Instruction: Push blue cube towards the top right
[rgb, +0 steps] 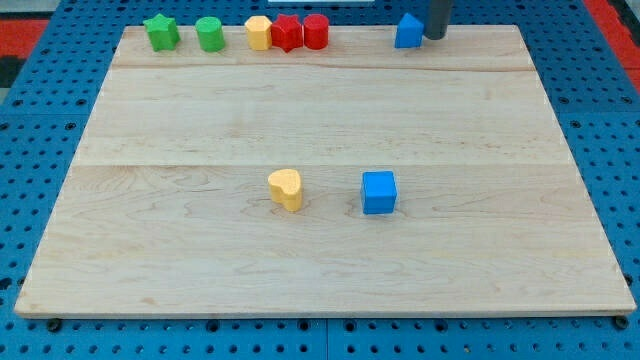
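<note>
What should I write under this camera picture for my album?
My tip sits beside a blue wedge block, far above the blue cube.

Single raised view, angled down over board.

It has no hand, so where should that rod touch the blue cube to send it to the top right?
My tip is at the view's top, beside the blue triangular block, far from the blue cube. Best contact is probably the cube's lower-left corner area, coming from the view's bottom left; its flat faces should push steadily.
</note>
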